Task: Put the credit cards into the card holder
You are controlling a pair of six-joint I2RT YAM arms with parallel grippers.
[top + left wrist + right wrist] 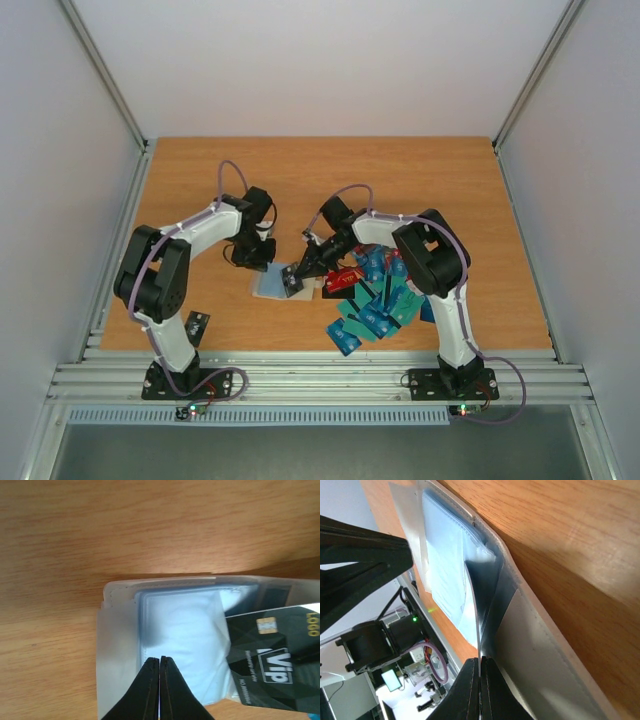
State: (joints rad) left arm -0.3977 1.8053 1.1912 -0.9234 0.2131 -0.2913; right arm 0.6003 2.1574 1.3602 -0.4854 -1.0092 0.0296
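Observation:
The cream card holder (pixel 268 287) lies open on the table, its clear sleeves (pixel 185 630) facing up. My left gripper (pixel 159 659) is shut, its tips over the holder's sleeves with nothing between them; I cannot tell if they touch. It also shows in the top view (pixel 255 256). My right gripper (pixel 480 661) is shut on a black VIP card (pixel 272 655), seen edge-on in the right wrist view (pixel 479 625). The card's front end lies over the sleeves at the holder's right side. A pile of teal, blue and red credit cards (pixel 378 300) lies to the right of the holder.
The wooden table (pixel 330 180) stretches behind the holder. A small black card (pixel 197 323) lies by the left arm's base. The right arm (pixel 430 260) stands over the card pile. White walls and metal rails (pixel 320 375) bound the table.

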